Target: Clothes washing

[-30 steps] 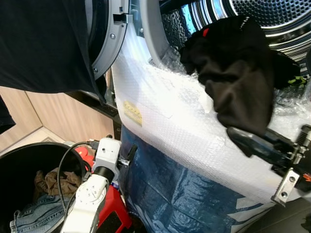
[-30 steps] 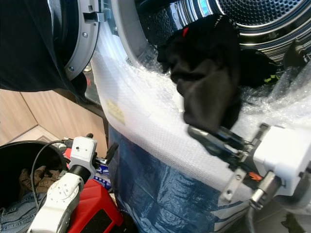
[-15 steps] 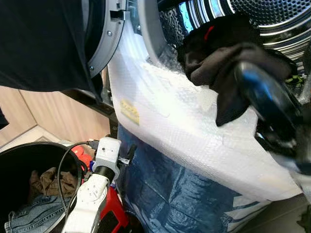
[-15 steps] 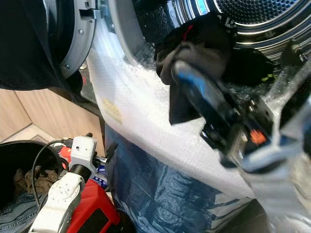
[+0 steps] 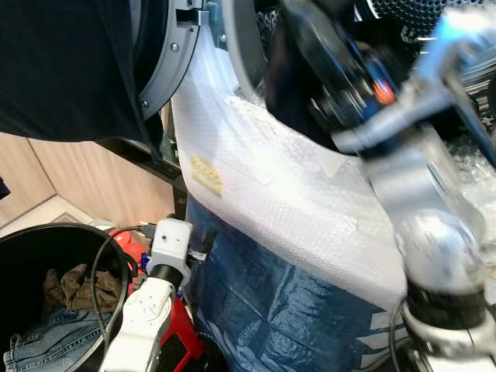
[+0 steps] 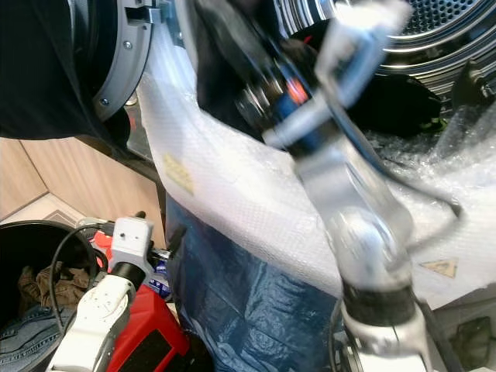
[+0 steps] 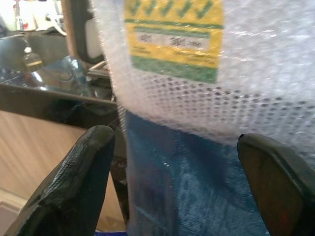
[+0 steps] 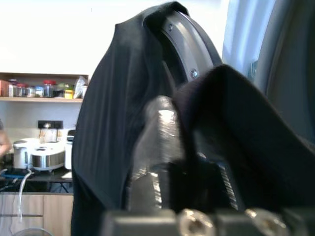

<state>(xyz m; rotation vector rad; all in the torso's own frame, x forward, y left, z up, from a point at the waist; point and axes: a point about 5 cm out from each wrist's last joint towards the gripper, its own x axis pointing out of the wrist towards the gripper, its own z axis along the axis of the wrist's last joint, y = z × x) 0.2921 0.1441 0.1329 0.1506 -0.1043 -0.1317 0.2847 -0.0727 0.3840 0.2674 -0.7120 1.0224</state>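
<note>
Fingers (image 8: 162, 147) pinch black garment (image 8: 236, 137) (raised).

Bright daylight; the right arm (image 5: 418, 155) is motion-blurred, backgrounds blown out.

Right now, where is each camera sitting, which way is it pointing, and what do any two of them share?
Left eye view: on the head, looking forward and down at the washer opening; right arm raised across it, left arm low.
Right eye view: the head's other eye, same scene, slightly shifted.
Left wrist view: looks along the open left gripper at the bubble wrap and blue bag.
Right wrist view: looks along the right gripper, shut on black clothing, toward the washer door.
Both eyes share the laundry basket.
</note>
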